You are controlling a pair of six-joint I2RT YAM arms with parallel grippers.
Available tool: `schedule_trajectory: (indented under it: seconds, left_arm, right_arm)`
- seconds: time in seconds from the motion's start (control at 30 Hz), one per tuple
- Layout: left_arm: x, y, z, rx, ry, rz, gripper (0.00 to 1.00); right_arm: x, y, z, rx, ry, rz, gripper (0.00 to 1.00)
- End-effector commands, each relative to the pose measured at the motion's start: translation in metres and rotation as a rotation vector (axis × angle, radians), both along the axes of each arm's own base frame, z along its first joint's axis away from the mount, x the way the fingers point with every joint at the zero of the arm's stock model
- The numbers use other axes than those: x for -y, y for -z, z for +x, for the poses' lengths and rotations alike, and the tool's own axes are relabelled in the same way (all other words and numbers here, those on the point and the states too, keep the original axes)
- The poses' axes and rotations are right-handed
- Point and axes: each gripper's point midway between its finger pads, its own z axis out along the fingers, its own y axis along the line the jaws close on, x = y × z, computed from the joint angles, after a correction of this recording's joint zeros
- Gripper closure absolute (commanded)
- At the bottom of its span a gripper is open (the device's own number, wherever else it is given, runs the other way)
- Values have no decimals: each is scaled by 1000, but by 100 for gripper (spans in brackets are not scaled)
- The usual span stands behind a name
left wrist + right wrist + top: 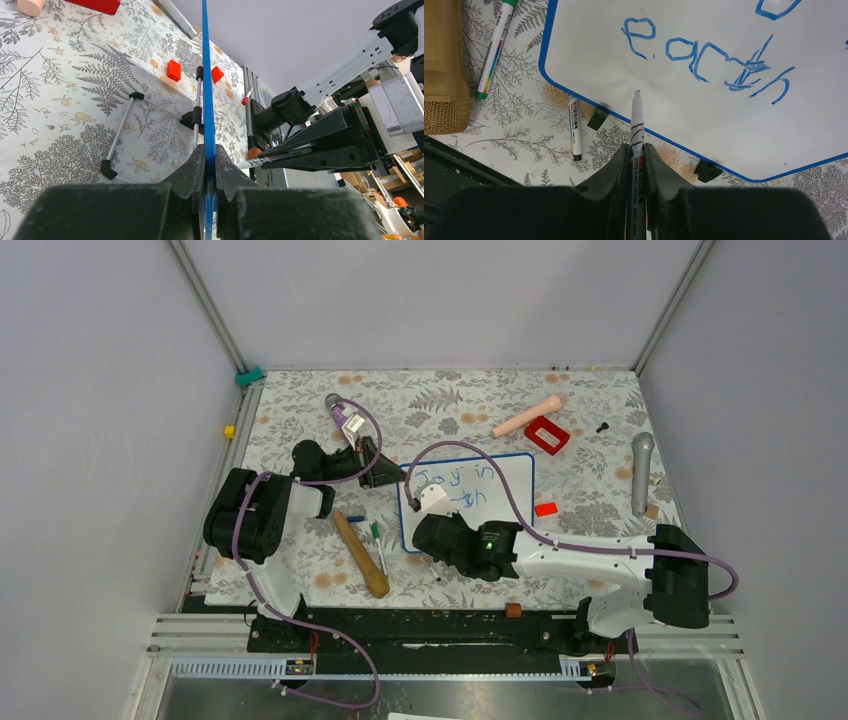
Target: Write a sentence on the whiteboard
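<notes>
The whiteboard [510,480] is tilted up on the floral table, blue frame round a glossy white face [704,115]. My left gripper [396,480] is shut on its left edge; the left wrist view shows the blue frame [206,75] edge-on between the jaws of that gripper [209,157]. The sentence [458,480] is blue handwriting, with the word "earth" [704,62] plain in the right wrist view. My right gripper [637,150] is shut on a whiteboard marker [637,120], whose tip rests on the board below the "e".
Two loose markers [494,47] [575,127] and a wooden stick [360,555] lie left of the board. A red block [546,508], red frame [546,435], peach cylinder [527,418] and grey microphone [641,472] lie to the right and behind.
</notes>
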Motion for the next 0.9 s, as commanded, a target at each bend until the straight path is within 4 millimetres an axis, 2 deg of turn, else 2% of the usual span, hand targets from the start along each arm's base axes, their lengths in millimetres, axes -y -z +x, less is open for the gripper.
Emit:
schedule_trajectory:
  seconds: [0.0,0.87]
  left_arm:
    - [1,-16,0,104,18,-18,100]
    - [1,-16,0,104,17,-18,100]
  right_arm:
    - [-11,-15,7,45,18,26,100]
    - [-15,-4,11,53,27,-21,100]
